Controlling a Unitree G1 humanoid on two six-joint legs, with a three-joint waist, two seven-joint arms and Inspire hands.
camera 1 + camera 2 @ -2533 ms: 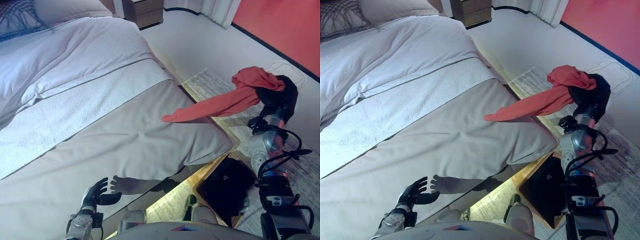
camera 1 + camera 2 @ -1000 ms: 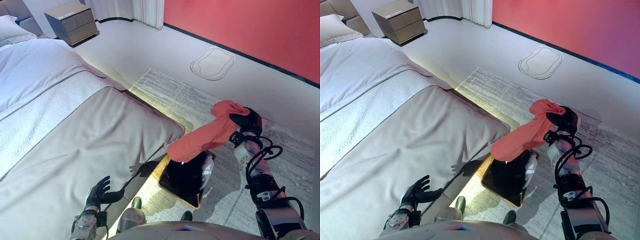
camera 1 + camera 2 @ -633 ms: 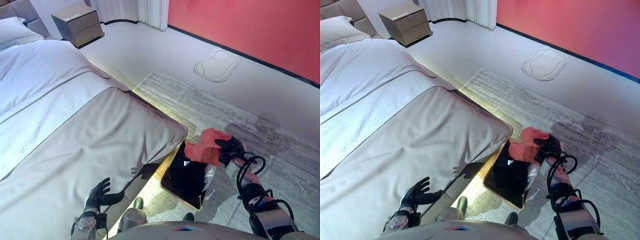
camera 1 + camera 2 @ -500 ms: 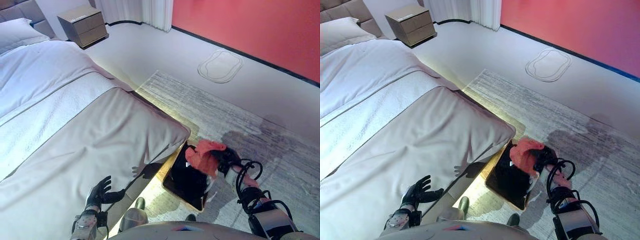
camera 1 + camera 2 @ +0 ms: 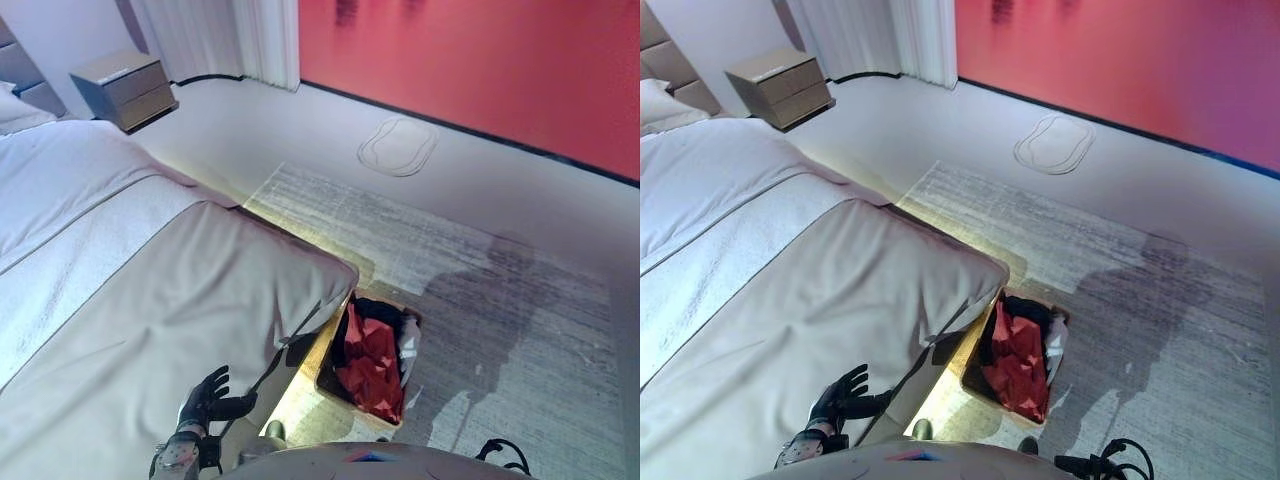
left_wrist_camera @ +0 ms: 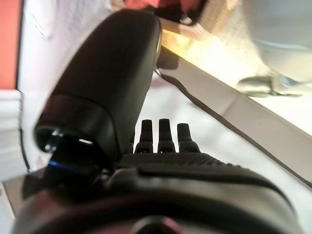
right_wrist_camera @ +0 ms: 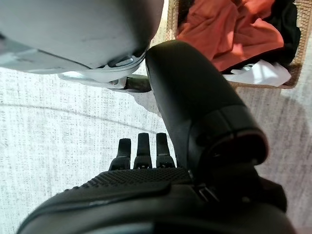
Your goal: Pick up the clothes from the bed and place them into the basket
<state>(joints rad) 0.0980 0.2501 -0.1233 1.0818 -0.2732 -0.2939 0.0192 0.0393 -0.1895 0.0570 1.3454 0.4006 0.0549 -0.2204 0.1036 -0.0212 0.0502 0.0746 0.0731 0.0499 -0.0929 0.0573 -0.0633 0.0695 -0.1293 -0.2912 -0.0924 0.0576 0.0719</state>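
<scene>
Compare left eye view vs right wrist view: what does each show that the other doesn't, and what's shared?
Only the left eye view shows the bed, the nightstand, the red wall and the left robot hand, open over the bed's edge. Only the right wrist view shows the right robot hand, fingers straight and empty above the rug. Both show the basket holding the red garment with dark and white clothes.

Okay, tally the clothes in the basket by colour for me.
Red garment: 1
Black garment: 1
White garment: 1
Total: 3 visible in the woven basket on the floor beside the bed.
</scene>
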